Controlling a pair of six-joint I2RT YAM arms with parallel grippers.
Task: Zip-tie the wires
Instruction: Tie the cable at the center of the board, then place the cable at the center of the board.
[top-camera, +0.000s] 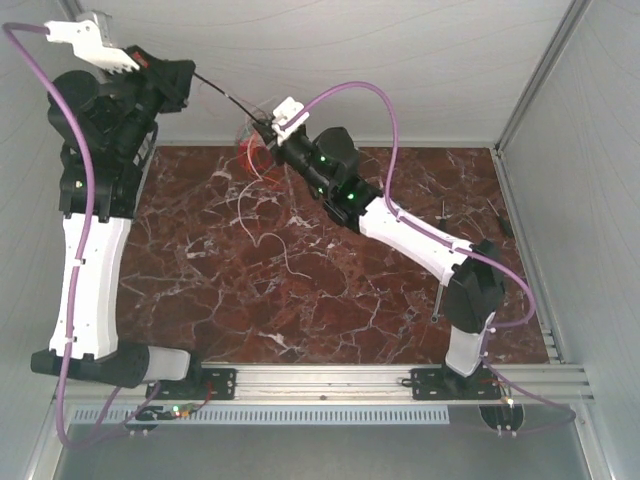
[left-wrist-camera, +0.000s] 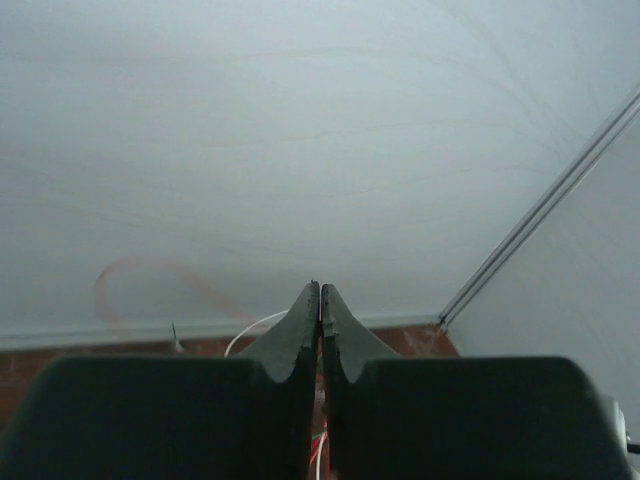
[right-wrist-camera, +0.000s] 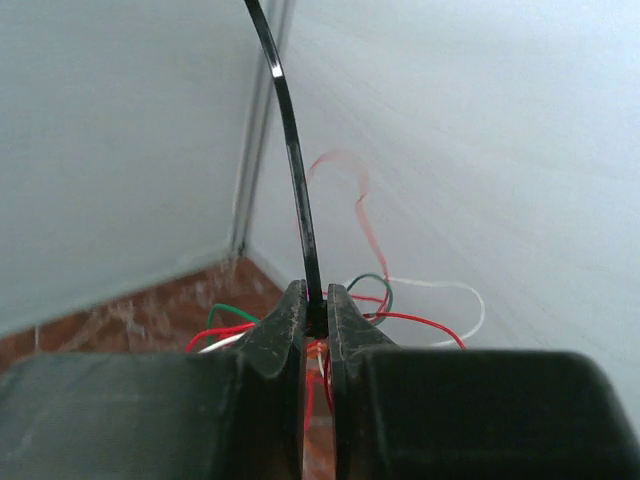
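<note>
The wires (top-camera: 253, 152) are a tangle of thin red, white and green strands hanging near the back wall, just under my right gripper (top-camera: 268, 126). The right wrist view shows the wires (right-wrist-camera: 420, 322) spreading behind the right gripper (right-wrist-camera: 316, 300), which is shut on a black zip tie (right-wrist-camera: 296, 160). The tie's strap (top-camera: 230, 98) runs taut up and left to my left gripper (top-camera: 192, 74), whose fingertips are shut on its tail end. From the left wrist, that gripper (left-wrist-camera: 320, 292) has its jaws pressed together, with wires (left-wrist-camera: 321, 445) showing below them.
The red marble tabletop (top-camera: 300, 300) is walled in white at the back and sides. A thin white strand (top-camera: 285, 255) lies mid-table. Thin dark sticks (top-camera: 445, 208) (top-camera: 437, 300) lie at the right. An aluminium rail (top-camera: 330, 380) holds both arm bases at the near edge.
</note>
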